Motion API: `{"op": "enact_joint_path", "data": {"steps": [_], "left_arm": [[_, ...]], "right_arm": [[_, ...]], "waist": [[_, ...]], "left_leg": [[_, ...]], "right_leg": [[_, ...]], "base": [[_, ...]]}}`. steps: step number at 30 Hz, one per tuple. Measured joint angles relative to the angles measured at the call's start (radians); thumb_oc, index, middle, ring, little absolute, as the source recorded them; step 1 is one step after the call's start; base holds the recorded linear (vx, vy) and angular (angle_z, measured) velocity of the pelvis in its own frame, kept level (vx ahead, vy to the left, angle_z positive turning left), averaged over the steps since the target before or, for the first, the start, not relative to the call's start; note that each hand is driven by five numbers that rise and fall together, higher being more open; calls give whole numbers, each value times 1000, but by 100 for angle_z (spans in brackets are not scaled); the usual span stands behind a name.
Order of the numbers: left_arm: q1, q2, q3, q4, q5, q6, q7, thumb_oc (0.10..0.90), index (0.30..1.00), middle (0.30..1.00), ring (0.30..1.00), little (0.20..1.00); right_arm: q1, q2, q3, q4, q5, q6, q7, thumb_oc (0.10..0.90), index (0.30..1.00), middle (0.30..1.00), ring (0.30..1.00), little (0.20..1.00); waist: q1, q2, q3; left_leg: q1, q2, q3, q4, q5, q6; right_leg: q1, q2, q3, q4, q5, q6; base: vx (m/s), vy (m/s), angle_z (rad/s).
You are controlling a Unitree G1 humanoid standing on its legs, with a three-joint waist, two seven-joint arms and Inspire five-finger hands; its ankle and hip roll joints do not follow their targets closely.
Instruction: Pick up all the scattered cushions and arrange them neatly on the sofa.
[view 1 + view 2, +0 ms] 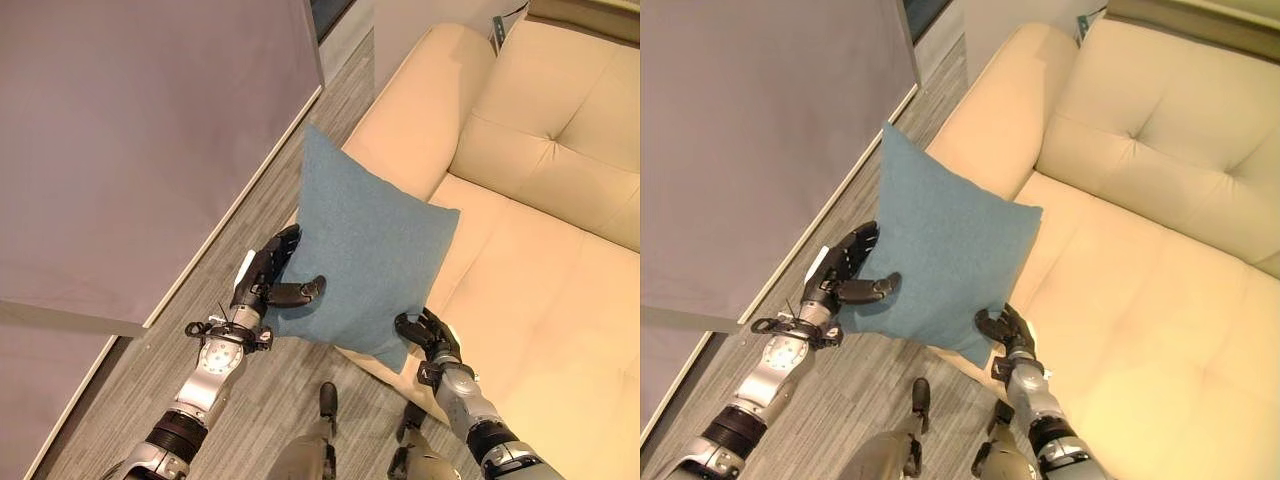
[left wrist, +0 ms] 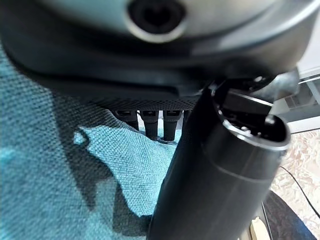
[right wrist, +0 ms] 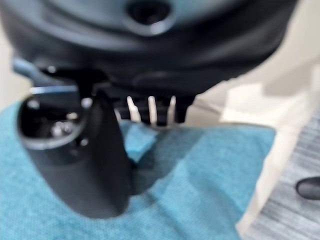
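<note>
**Q:** Cushion (image 1: 365,255), where's it sitting right now?

**A:** Center of the frame in the head views. It's the blue one, between both open hands, standing on a corner like a diamond, top corner pointing to the upper middle. It overlaps the front edge and arm of the cream sofa (image 1: 540,260), which takes up the right half of the frame. Grey wood-look floor (image 1: 280,400) runs below it and along the left, next to a big grey panel (image 1: 140,150) in the upper left.

**Q:** And the hands?

**A:** Left hand (image 1: 268,278) is at the cushion's left edge, lower left of center. Thumb lies across the front of the fabric, fingers (image 2: 150,122) wrap behind, but it's not pinching the cloth yet. The left wrist view shows teal weave right between thumb and fingers.

Right hand (image 1: 425,335) is at the bottom corner, lower center-right. Fingers curled round that corner; in its wrist view the thumb is over the fabric, with the fingers (image 3: 150,111) still apart from it.
</note>
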Motion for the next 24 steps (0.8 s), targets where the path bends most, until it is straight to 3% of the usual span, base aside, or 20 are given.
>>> {"op": "enact_joint_path", "data": {"steps": [6,7,8,20,24], "left_arm": [[3,-37,5,22,-2,-1,25,800,900,900,900,900],[5,-49,16,32,-4,-3,38,519,479,479,479,479],[3,-53,17,45,-6,-6,40,400,300,300,300,300],[130,-88,107,89,-54,27,63,400,300,300,300,300],[261,-104,138,101,-98,63,59,400,300,300,300,300]], "right_arm": [[0,4,42,-28,73,0,-1,800,900,900,900,900],[0,7,56,-32,85,-1,-1,569,554,554,554,554],[-1,7,58,-33,90,-1,-1,400,300,300,300,300],[154,-23,62,-179,154,2,12,400,300,300,300,300],[266,-21,35,-274,142,12,49,400,300,300,300,300]], "waist": [[2,0,0],[3,0,0],[1,0,0],[-38,-5,-2],[-55,-67,-54]], "left_leg": [[-4,0,13,0,0,0],[-2,0,23,0,0,0],[-2,1,24,0,0,0],[87,4,26,-1,-16,7],[111,12,31,-1,-31,15]], "right_leg": [[-10,0,13,0,3,-1],[-13,0,20,0,7,-4],[-12,1,20,0,7,-4],[78,4,19,0,-6,7],[95,11,26,0,-11,10]], "base": [[-4,1,-6],[15,-1,-13],[26,-6,-9],[57,-13,0],[34,-53,-5]]}}
